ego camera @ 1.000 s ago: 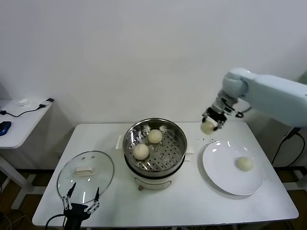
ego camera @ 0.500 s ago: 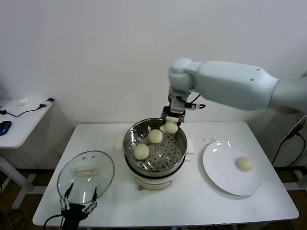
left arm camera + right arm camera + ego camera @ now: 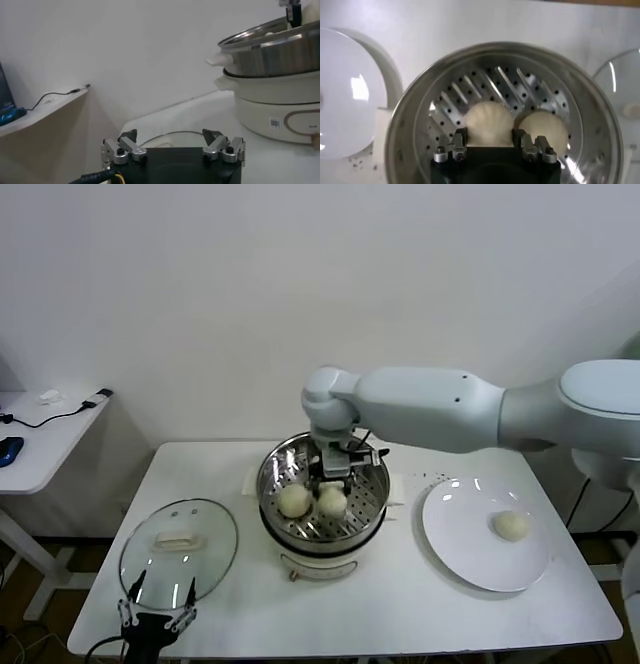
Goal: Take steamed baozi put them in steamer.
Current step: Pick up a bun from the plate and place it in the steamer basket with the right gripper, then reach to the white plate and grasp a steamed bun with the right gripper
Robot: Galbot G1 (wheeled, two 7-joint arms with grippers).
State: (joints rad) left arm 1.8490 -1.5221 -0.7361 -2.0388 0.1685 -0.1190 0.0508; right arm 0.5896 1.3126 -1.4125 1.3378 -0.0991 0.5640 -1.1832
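Observation:
The steel steamer (image 3: 372,484) stands on its white cooker base mid-table. My right gripper (image 3: 332,482) reaches down into it, shut on a cream baozi (image 3: 332,501) held low over the perforated floor. In the right wrist view the gripper (image 3: 489,134) has its fingers on both sides of that baozi (image 3: 489,119). A second baozi (image 3: 294,500) lies beside it, and also shows in the right wrist view (image 3: 543,127). Another baozi (image 3: 511,526) lies on the white plate (image 3: 460,544). My left gripper (image 3: 155,616) is open and empty at the table's front left.
A round glass lid (image 3: 200,569) with a white handle lies front left, just beyond my left gripper (image 3: 170,142). The steamer's wall (image 3: 272,50) rises to its right. A side table with cables (image 3: 40,424) stands at the far left.
My right arm has swung left from the plate side with the baozi and lowered it into the steamer. The left arm has barely moved.

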